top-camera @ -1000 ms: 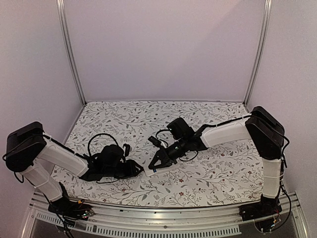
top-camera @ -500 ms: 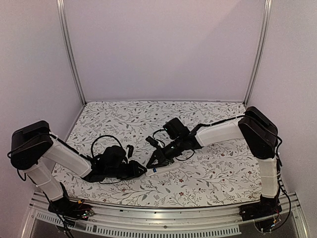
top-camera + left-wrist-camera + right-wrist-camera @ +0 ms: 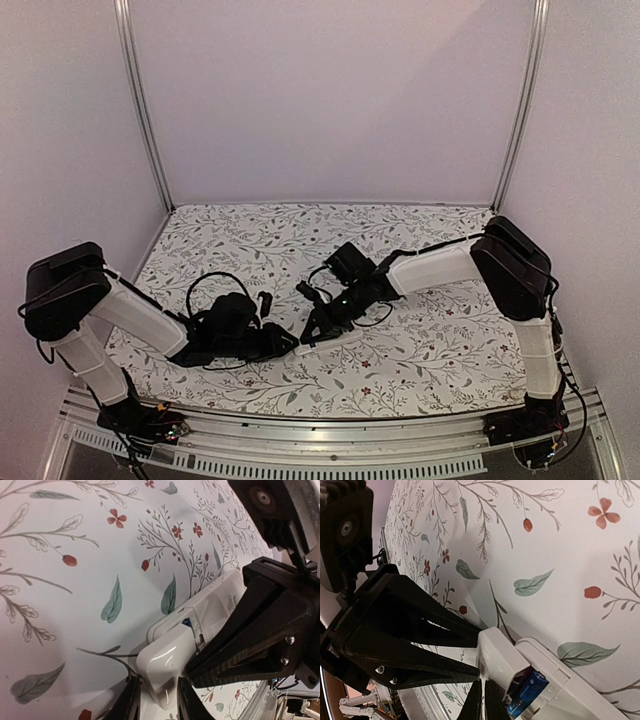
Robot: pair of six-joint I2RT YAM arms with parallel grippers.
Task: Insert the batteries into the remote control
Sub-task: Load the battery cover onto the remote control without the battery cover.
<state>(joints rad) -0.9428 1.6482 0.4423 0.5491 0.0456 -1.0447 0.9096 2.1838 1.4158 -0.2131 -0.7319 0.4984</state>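
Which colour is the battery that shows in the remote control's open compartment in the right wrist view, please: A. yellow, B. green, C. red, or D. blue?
D: in the right wrist view a blue battery sits in the open end of the white remote control, right beside the shut right gripper.
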